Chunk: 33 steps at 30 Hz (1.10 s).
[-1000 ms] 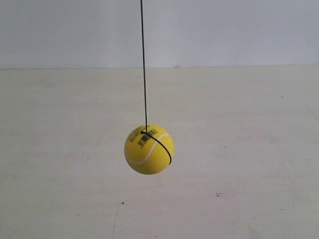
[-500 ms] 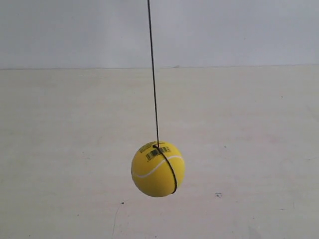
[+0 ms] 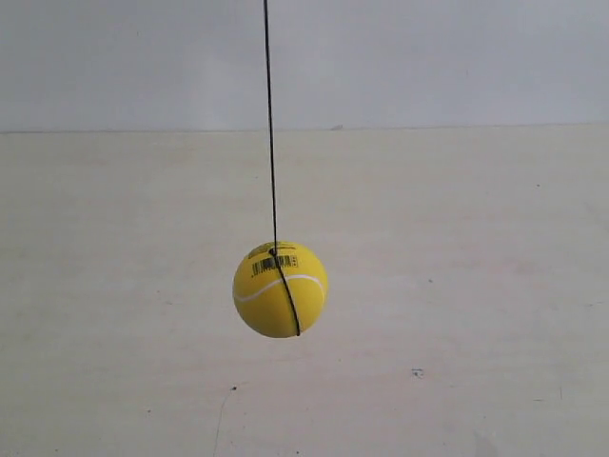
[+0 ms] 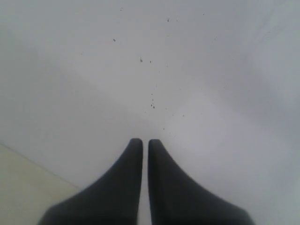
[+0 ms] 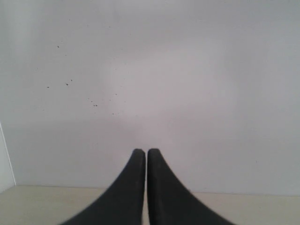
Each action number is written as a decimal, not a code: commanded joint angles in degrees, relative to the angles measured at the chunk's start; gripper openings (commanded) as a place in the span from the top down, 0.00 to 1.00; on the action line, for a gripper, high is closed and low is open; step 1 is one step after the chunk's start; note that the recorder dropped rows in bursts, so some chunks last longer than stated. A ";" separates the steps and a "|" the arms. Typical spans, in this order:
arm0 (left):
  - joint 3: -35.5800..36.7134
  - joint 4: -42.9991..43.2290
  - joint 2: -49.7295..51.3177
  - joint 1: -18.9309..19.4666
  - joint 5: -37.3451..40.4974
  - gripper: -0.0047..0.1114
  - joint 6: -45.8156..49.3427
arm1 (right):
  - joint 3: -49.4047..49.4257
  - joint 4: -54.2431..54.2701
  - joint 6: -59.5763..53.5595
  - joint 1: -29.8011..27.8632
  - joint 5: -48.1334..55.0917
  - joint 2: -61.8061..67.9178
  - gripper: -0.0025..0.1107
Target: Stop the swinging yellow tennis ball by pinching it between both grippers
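While yellow tennis ball [image 3: 280,289] hangs free, L gripper [image 4: 145,140] & R gripper [image 5: 143,151] apart, each shut on nothing, off ball.

Plain grey-white wall [image 3: 457,57] above a broad, lightly scuffed cream surface [image 3: 476,286].

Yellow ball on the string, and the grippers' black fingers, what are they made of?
Yellow ball: smooth, matte skin with printed white seam and barcode, so probably foam or rubber rather than felt. String: thin black cord, fibre unclear. Left gripper and right gripper: fingers plain matte black, no shine or texture, likely moulded plastic or rubber.
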 commanded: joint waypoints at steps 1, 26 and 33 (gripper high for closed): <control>0.20 -0.20 -0.12 0.15 0.66 0.92 0.02 | 0.38 0.05 -0.14 0.15 0.00 -0.03 0.98; 0.20 1.02 -0.12 0.15 29.53 0.92 0.02 | 0.38 0.05 -0.14 0.15 0.00 -0.03 0.98; 0.20 1.02 -0.12 0.15 29.53 0.92 0.02 | 0.38 0.05 -0.14 0.15 0.00 -0.03 0.98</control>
